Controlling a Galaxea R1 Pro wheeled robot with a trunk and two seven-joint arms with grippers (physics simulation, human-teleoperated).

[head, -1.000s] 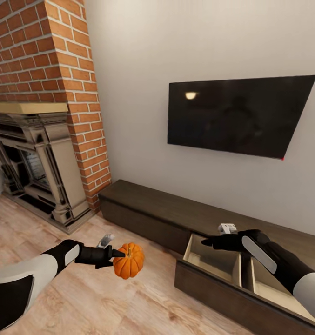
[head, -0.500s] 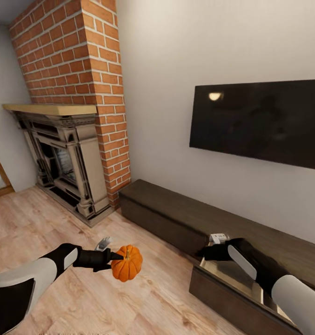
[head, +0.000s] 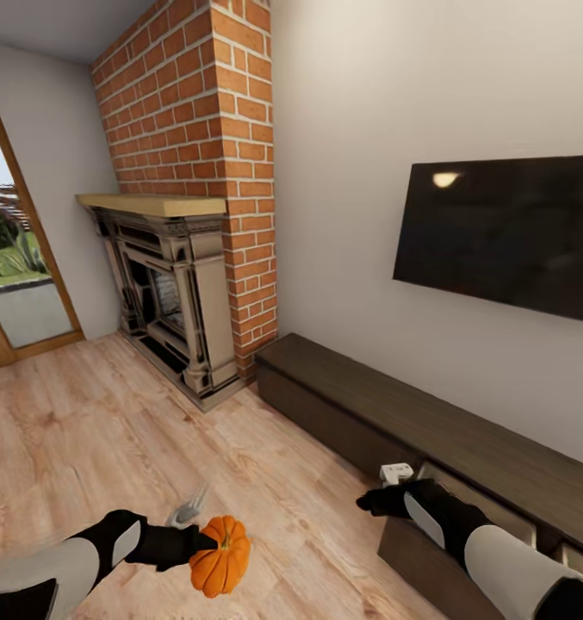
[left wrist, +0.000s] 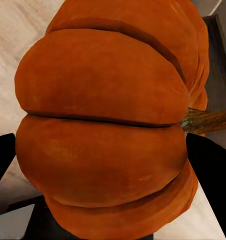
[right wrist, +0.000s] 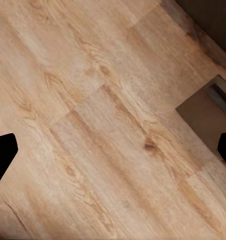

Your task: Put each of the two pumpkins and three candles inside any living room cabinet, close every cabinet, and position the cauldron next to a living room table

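Left gripper (head: 198, 544) clamped on pumpkin (head: 220, 567), held above wood floor (head: 93, 430), well out from cabinet (head: 369, 413). Right gripper (head: 367, 502) empty, fingers spread, beside cabinet's pulled-out drawer (head: 416, 555)

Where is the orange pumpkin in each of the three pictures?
Head view: the pumpkin sits low and left of centre, held in the left gripper.
Left wrist view: the pumpkin is huge, right up close.
Right wrist view: no pumpkin in this picture.
Shared landmark: the wooden floor, also at and.
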